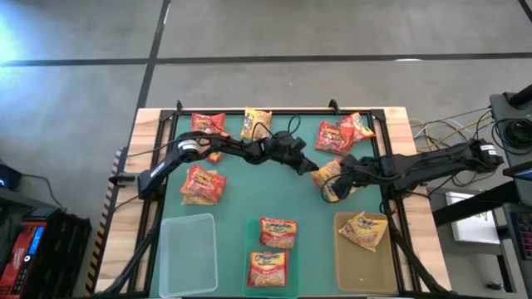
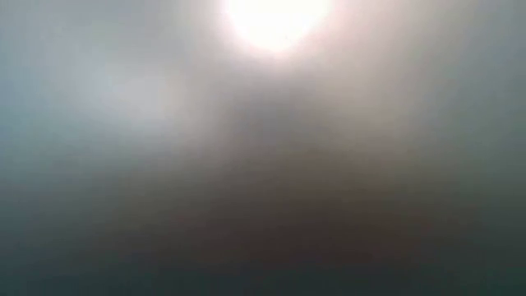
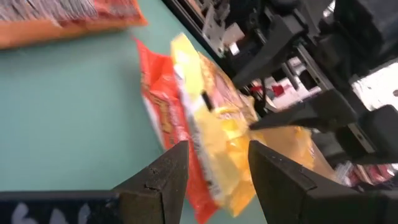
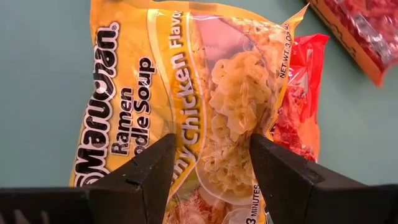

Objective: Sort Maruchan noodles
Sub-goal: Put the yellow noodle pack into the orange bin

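Note:
A yellow Maruchan chicken packet [image 4: 186, 93] lies partly over a red packet [image 4: 298, 112] right of the table's middle; the pair also shows in the high view [image 1: 327, 176]. My right gripper [image 1: 336, 181] comes in from the right and is on the yellow packet. My left gripper [image 1: 306, 163] reaches in from the left. It is open, and its fingers [image 3: 163, 177] stand on either side of the near ends of both packets [image 3: 214, 155]. I cannot tell whether they touch. The low view shows only haze. My right gripper has the yellow packet between its two fingers, across the printed face beside the clear noodle window [image 4: 233, 124]. The fingers [image 4: 146, 168] come from above, slanting in from the table's right. The packet spreads wider than both fingers and rests against the red packet.
Three bins stand along the near edge: a clear one [image 1: 187, 253], a middle one with two orange-red packets [image 1: 278, 232], and a right one with a yellow packet [image 1: 363, 231]. Loose packets lie at the far left [image 1: 208, 124], far middle [image 1: 255, 123], left [image 1: 202, 184] and far right [image 1: 342, 133].

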{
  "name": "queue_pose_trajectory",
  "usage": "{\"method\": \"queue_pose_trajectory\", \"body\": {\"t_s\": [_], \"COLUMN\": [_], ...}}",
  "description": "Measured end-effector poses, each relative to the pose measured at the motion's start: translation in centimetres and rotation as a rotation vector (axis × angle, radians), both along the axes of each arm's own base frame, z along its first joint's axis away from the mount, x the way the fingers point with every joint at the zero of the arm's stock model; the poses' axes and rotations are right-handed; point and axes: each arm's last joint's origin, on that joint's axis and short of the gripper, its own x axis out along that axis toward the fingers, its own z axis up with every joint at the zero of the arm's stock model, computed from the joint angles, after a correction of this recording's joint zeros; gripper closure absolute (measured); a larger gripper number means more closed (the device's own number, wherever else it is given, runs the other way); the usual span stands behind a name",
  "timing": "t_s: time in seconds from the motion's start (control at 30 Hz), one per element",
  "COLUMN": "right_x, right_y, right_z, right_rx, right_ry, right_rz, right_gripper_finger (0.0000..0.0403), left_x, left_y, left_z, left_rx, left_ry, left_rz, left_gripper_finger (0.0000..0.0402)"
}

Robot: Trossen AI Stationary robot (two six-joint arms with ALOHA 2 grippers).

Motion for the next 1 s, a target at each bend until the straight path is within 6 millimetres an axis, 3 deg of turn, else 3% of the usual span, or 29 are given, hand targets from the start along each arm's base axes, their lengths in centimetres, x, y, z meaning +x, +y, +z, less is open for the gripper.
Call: {"method": "queue_pose_trajectory", "body": {"t_s": [1.0], "right_x": [1.8], "right_y": [-2.0], "right_z": [0.6], "right_rx": [-0.146], "right_ry": [-0.172], "right_rz": [0.061], "right_gripper_finger": [0.0204], "left_x": [0.5], "left_y": [-0.4], "left_z": [0.3], "left_rx": [-0.027], "left_ry": [0.061], "left_rz": [-0.073], "left_gripper_finger": [0.0251]}}
